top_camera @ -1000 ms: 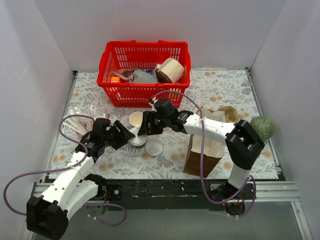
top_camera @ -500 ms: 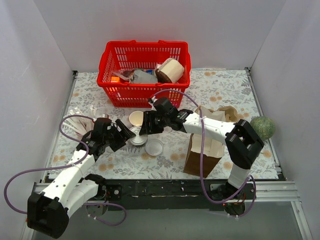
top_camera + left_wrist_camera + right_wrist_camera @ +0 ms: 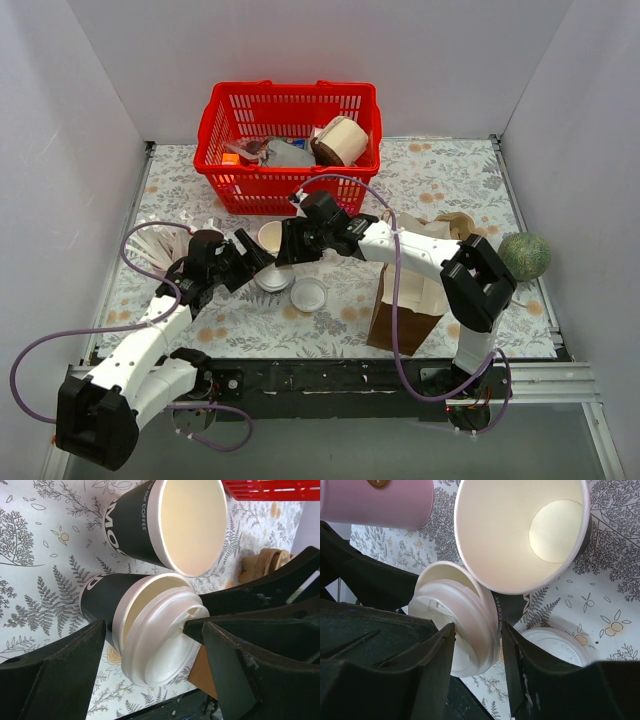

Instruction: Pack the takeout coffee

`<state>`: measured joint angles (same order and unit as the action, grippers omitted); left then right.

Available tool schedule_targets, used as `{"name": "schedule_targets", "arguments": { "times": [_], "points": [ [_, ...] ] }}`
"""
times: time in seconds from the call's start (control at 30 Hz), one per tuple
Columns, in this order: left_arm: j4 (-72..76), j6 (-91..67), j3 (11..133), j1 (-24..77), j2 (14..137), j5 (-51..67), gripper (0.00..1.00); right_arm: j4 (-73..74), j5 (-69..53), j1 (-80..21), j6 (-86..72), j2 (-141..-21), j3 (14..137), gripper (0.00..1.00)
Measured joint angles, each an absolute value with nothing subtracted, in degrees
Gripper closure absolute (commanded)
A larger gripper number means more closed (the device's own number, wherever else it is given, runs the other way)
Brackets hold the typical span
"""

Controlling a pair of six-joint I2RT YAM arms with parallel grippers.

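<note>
The coffee [image 3: 131, 630] stands upright left of the table's [image 3: 450, 180] middle, about halfway between far and near edges. It is just nearward of the lidless cup [image 3: 520, 530], with a loose lid [image 3: 555, 645] just to its right.

Over the last second our left gripper [image 3: 155, 630] has spread its fingers, and they now stand apart on either side of the cup. Our right gripper [image 3: 477, 626] has drawn in and pinches the lid [image 3: 465, 610] at its rim. We judge that the left no longer steadies the cup, so the right alone governs the lid.

That matters, because the lid is not seated. The left wrist view shows it tilted, with a crescent of cream inside open along one side. From the top view we see only a white disc half hidden by both grippers. The right wrist view shows the fingers on the rim. Only the top view shows the bag [image 3: 410, 300] whole, right of the middle by the near edge. We judge the coffee goes there once capped.
</note>
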<state>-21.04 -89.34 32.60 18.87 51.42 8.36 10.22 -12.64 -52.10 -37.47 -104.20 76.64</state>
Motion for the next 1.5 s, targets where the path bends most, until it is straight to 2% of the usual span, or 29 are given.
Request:
{"name": "schedule_targets", "arguments": {
  "times": [0.3,0.43,0.53,0.57,0.7,0.97,1.0,1.03,1.1,1.27,1.5],
  "points": [
    [-19.9,-86.1,32.6,18.9,53.5,8.8,0.29,11.0,-10.6,-52.1,-37.3,-104.8,78.0,0.52],
    [-19.0,-84.8,32.6,18.8,53.5,10.9,0.36,11.7,-9.4,-52.1,-37.3,-105.4,79.1,0.52],
    [-18.5,-84.1,32.3,18.8,53.5,12.1,0.45,12.6,-8.9,-51.7,-37.4,-105.6,80.0,0.52],
    [-18.4,-84.0,32.3,18.7,53.5,12.3,0.51,12.8,-8.7,-51.6,-37.4,-105.8,80.4,0.52],
    [-18.4,-83.8,32.2,18.7,53.5,13.1,0.60,13.7,-8.0,-51.4,-37.5,-106.5,81.6,0.52],
    [-18.0,-84.4,31.4,18.5,52.5,14.2,0.62,13.3,-9.2,-51.4,-36.8,-106.5,81.0,0.56],
    [-18.0,-84.5,31.0,18.5,52.0,14.4,0.61,12.9,-9.6,-51.4,-36.8,-106.5,80.6,0.57],
    [-18.0,-84.7,30.6,18.5,51.5,14.5,0.44,12.3,-10.0,-51.4,-36.8,-106.4,80.1,0.59],
    [-18.4,-84.9,29.9,18.5,50.3,14.8,0.38,11.2,-10.9,-51.4,-36.2,-105.9,79.0,0.62],
    [-20.3,-86.1,29.4,18.6,47.0,17.2,0.07,9.3,-13.1,-51.5,-33.8,-105.3,77.8,0.70],
    [-24.1,-86.5,32.3,18.6,45.9,16.5,0.03,9.3,-14.3,-51.5,-31.4,-105.3,77.8,0.70]
  ]
}}
